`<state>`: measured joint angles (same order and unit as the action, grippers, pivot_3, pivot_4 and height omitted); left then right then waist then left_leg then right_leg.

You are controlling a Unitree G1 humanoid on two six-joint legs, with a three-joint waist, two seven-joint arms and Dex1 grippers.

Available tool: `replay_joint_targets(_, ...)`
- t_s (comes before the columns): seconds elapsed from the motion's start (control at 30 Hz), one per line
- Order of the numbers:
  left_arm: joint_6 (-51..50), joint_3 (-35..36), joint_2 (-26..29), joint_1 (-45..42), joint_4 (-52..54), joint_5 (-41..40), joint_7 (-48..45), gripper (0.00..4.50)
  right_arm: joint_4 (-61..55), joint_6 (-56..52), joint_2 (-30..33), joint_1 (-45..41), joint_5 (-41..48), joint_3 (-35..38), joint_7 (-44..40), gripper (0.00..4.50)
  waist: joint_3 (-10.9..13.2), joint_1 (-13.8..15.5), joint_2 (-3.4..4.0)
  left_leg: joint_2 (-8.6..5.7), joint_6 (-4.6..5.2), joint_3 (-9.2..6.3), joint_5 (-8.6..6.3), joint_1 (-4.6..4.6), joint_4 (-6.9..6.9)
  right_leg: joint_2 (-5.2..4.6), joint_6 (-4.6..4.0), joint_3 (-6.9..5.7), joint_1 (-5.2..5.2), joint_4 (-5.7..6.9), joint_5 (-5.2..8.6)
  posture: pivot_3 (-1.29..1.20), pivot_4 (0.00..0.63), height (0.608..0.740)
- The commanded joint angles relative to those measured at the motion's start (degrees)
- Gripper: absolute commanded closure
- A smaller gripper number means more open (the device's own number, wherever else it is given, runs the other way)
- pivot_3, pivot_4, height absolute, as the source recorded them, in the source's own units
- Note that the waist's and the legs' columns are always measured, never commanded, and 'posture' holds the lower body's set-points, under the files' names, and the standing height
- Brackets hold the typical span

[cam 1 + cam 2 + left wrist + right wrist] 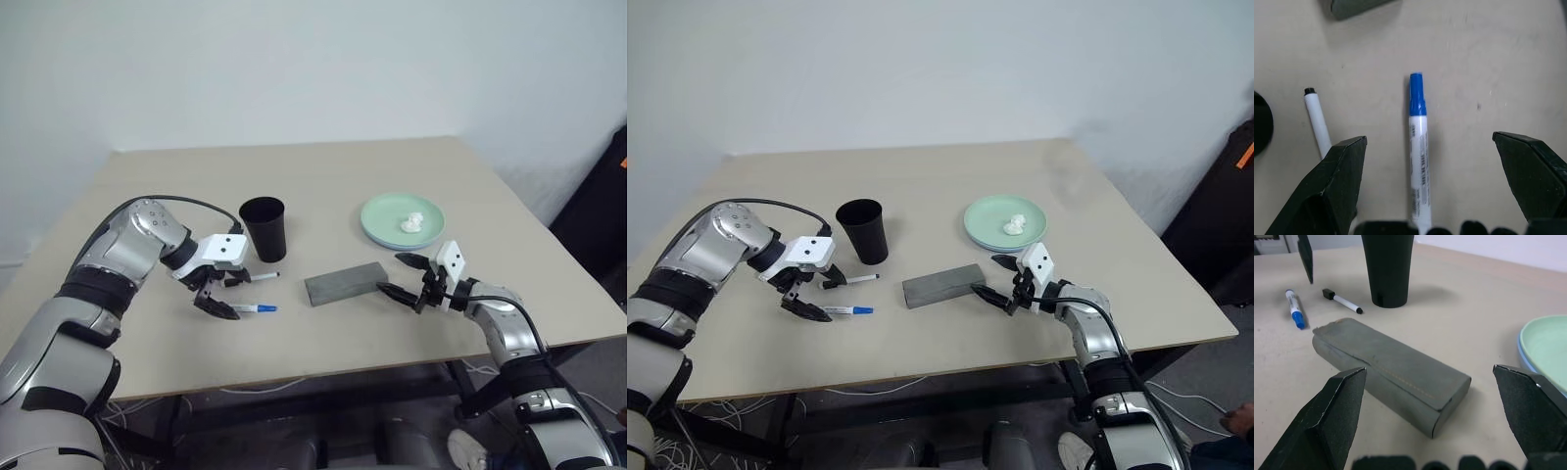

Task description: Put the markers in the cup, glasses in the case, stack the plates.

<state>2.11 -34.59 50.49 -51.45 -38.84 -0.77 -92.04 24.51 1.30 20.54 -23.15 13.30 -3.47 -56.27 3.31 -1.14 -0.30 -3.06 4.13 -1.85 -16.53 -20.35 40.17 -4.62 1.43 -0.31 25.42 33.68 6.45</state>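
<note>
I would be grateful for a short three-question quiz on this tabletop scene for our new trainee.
1. True or false: the blue-capped marker already stands in the cup.
2. Which tool is poised over the blue-capped marker: the left tool or the right tool?
3. Multiple choice: the case is A) open with glasses inside, B) closed on the table, C) on the plates.

Key
1. False: it lies on the table, as does the black-capped marker.
2. The left tool, open above it; the right tool is open, facing the case.
3. B.
</note>
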Motion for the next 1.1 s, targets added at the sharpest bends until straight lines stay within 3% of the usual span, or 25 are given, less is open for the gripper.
replay_joint_targets(0.03, 3.43, -1.46, -0.93, -2.07, -2.79, 1.87, -0.46, 0.04, -1.95, 0.06, 0.12, -0.76, 0.57, 0.55, 0.00, 0.00, 0.00, -0.01, 0.00, -0.01, 0.01, 0.01, 0.00, -0.02, 0.00, 0.00, 0.00, 0.02, 0.01, 0.01, 0.00, 0.00, 0.000, 0.728)
replay_joint_targets(0.6, 9.73, 0.09, -6.65, 1.29, -9.91, 12.93, 0.83, 0.04, -3.55, -1.59, 0.67, -0.39, 0.67, 0.42, -0.35, 0.00, -0.01, 0.02, 0.00, 0.01, 0.04, 0.06, 0.02, 0.06, 0.03, 0.03, 0.00, 0.13, -0.04, 0.04, 0.00, 0.00, 0.000, 0.728)
replay_joint_targets(0.7, 10.34, 0.68, -6.79, 1.27, -10.45, 13.77, 0.48, 0.58, -3.96, -1.76, 0.64, -0.02, 0.69, 0.45, -0.19, 0.00, -0.01, 0.01, -0.01, 0.05, 0.04, 0.12, 0.02, 0.13, 0.03, 0.03, 0.00, 0.16, -0.07, 0.06, 0.00, 0.00, 0.000, 0.728)
replay_joint_targets(1.03, 10.66, 3.62, -7.25, 0.20, -9.85, 11.76, -0.41, 4.11, -4.64, -2.06, 0.63, 0.65, 0.66, 0.59, 0.23, 0.00, -0.01, -0.15, -0.02, 0.07, 0.16, 0.32, -0.08, 0.13, -0.02, 0.05, 0.02, 0.30, 0.02, 0.02, 0.00, 0.00, 0.000, 0.728)
replay_joint_targets(1.07, 10.37, 3.53, -7.06, 0.33, -9.07, 10.82, -0.46, 4.41, -4.60, -2.05, 0.64, 0.64, 0.65, 0.60, 0.21, 0.00, -0.01, -0.13, -0.02, 0.06, 0.17, 0.32, -0.08, 0.11, -0.02, 0.05, 0.02, 0.31, 0.03, 0.01, 0.00, 0.00, 0.000, 0.728)
replay_joint_targets(1.1, 9.83, 3.41, -6.78, 0.62, -7.89, 9.47, -0.46, 4.44, -4.52, -2.03, 0.63, 0.56, 0.62, 0.58, 0.21, 0.00, -0.01, -0.12, -0.03, 0.05, 0.17, 0.32, -0.08, 0.10, -0.02, 0.04, 0.02, 0.31, 0.03, 0.00, 0.00, 0.00, 0.000, 0.728)
